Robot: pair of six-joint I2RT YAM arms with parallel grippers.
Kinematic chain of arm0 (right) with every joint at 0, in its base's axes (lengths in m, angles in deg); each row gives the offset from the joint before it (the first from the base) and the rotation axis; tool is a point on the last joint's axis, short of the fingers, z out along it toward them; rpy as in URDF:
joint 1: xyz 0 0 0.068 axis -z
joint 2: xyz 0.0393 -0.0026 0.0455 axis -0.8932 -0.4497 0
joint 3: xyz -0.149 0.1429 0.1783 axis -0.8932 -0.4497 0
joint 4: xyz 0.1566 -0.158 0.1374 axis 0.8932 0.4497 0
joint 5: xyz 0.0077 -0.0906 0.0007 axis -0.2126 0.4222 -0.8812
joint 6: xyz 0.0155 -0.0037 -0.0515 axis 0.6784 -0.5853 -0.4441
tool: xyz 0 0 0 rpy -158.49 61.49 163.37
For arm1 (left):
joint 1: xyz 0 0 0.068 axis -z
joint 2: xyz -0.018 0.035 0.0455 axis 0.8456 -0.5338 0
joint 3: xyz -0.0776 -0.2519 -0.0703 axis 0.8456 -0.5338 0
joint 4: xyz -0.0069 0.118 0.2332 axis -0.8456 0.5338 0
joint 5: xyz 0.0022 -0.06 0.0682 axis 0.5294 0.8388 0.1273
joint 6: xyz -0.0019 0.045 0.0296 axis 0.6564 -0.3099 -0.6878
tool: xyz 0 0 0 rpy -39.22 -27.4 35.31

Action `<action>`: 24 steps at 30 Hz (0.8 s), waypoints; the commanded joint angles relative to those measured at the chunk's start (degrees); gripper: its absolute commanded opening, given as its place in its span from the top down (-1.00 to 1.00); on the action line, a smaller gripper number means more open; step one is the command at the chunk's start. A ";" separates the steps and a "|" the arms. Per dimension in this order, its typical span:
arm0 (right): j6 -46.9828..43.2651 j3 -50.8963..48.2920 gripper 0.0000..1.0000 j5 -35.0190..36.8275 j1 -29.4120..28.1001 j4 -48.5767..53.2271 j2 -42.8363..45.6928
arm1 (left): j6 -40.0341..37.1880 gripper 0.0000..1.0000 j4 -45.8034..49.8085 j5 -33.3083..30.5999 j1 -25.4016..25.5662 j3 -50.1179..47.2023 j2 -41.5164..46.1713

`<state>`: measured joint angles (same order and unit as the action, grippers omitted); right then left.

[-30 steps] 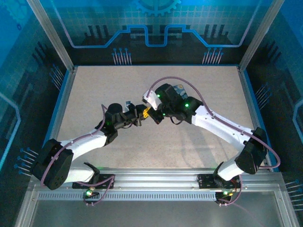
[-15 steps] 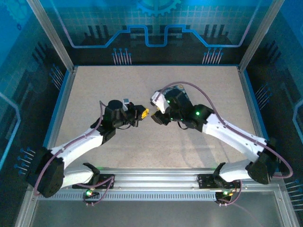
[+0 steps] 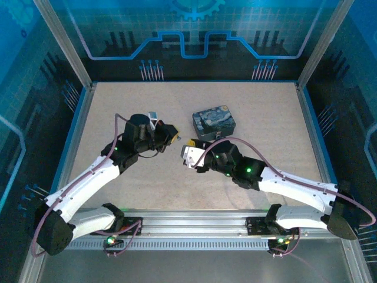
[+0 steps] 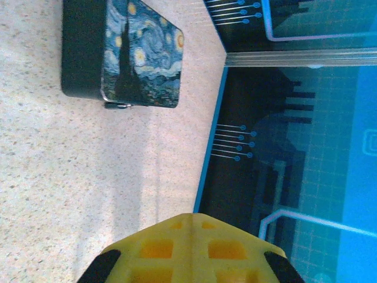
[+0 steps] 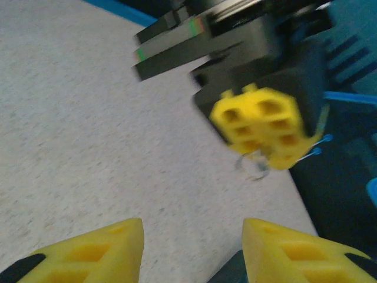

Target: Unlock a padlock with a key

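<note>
The right tool (image 5: 191, 233), tips apart and empty, should close in squarely toward one o'clock, where the left tool (image 5: 262, 127), tips together, dangles a blurred thin loop (image 5: 254, 165).

Robotics lab test cell. A speckled beige desk (image 3: 118, 106) lies beneath the jaws, edged in blue and boxed in by aluminium frame posts (image 3: 62, 42). Beyond the jaws stand glowing blue wall panels (image 3: 188, 23) printed with circuit lines and a gear. Behind the jaws, the white-and-black left arm (image 3: 88, 183) and right arm (image 3: 294, 187) are bolted to a slotted metal rail (image 3: 194, 224).
</note>
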<state>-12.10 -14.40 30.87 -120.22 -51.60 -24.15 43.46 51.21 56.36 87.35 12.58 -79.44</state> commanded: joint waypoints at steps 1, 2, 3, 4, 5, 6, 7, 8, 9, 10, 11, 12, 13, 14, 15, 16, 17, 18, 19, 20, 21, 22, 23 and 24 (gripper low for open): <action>-1.05 0.06 0.16 3.20 -0.88 -9.40 -1.16 | -2.08 1.00 3.87 -1.30 0.65 1.43 0.89; -0.54 0.44 0.20 3.25 -0.88 -9.71 -1.65 | -1.81 1.00 3.81 -1.30 0.75 1.37 0.86; -0.11 0.72 0.23 3.49 -0.88 -9.98 -2.15 | -1.51 1.00 3.71 -1.29 0.83 1.21 0.83; 0.06 0.90 0.27 3.65 -0.93 -10.23 -2.57 | -1.24 1.00 3.47 -1.29 0.89 1.01 0.87; 0.19 0.92 0.28 3.63 -0.97 -10.46 -2.99 | -0.83 1.00 3.15 -1.22 0.89 0.78 0.82; 0.23 0.96 0.28 3.76 -0.92 -10.70 -3.33 | -0.53 1.00 2.79 -1.21 0.88 0.57 0.86; 0.21 1.00 0.31 3.84 -0.96 -10.85 -3.73 | -0.32 1.00 2.54 -1.23 0.84 0.39 0.85; 0.21 1.09 0.35 4.03 -0.97 -10.88 -4.07 | -0.08 1.00 2.26 -1.21 0.94 0.24 0.83; 0.15 1.18 0.36 4.11 -0.97 -10.76 -4.41 | 0.14 1.00 2.04 -1.18 0.98 0.10 0.73; 0.06 1.24 0.36 4.11 -0.97 -10.71 -4.52 | 0.39 1.00 1.76 -1.12 0.98 -0.10 0.75; 0.09 1.26 0.38 4.20 -0.93 -10.67 -4.85 | 0.59 1.00 1.52 -1.03 0.96 -0.20 0.74; 0.04 1.42 0.43 4.49 -0.90 -10.71 -5.10 | 0.69 1.00 1.35 -0.98 0.98 -0.29 0.69; 0.07 1.61 0.45 4.72 -1.01 -10.68 -5.32 | 0.78 1.00 1.37 -0.84 0.98 -0.24 0.57; 0.09 1.73 0.47 4.96 -0.99 -10.71 -5.54 | 0.82 1.00 1.29 -0.82 0.98 -0.24 0.56; -0.03 1.93 0.46 5.16 -0.96 -10.74 -5.74 | 0.79 1.00 1.31 -0.69 0.98 -0.23 0.47; -0.14 1.94 0.47 5.40 -0.93 -10.97 -5.93 | 0.81 1.00 1.20 -0.68 0.98 -0.24 0.40; -0.17 2.02 0.47 5.52 -1.05 -10.98 -6.12 | 0.81 1.00 1.23 -0.65 0.99 -0.24 0.36; -0.39 2.14 0.47 5.68 -0.98 -11.00 -6.29 | 0.80 1.00 1.11 -0.62 0.94 -0.33 0.33; -0.45 2.32 0.47 5.76 -1.00 -10.99 -6.45 | 0.78 1.00 1.08 -0.59 0.98 -0.26 0.27; -0.63 2.33 0.47 5.70 -0.93 -11.03 -6.52 | 0.77 1.00 1.06 -0.60 0.98 -0.32 0.26; -0.74 2.39 0.47 5.76 -0.99 -10.98 -6.66 | 0.78 1.00 0.98 -0.51 0.98 -0.32 0.16; -0.70 2.50 0.49 5.78 -1.05 -10.93 -6.71 | 0.92 1.00 0.89 -0.38 1.00 -0.39 0.00; -0.84 2.65 0.50 5.78 -1.02 -10.98 -6.71 | 0.94 1.00 0.76 -0.27 0.98 -0.47 -0.07; -0.96 2.66 0.50 5.95 -0.97 -10.95 -6.79 | 1.04 1.00 0.66 -0.17 0.99 -0.55 -0.13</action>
<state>-12.49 -14.07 35.92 -120.38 -60.04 -30.53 44.27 53.26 55.92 87.91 12.47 -79.46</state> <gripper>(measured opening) 0.254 0.053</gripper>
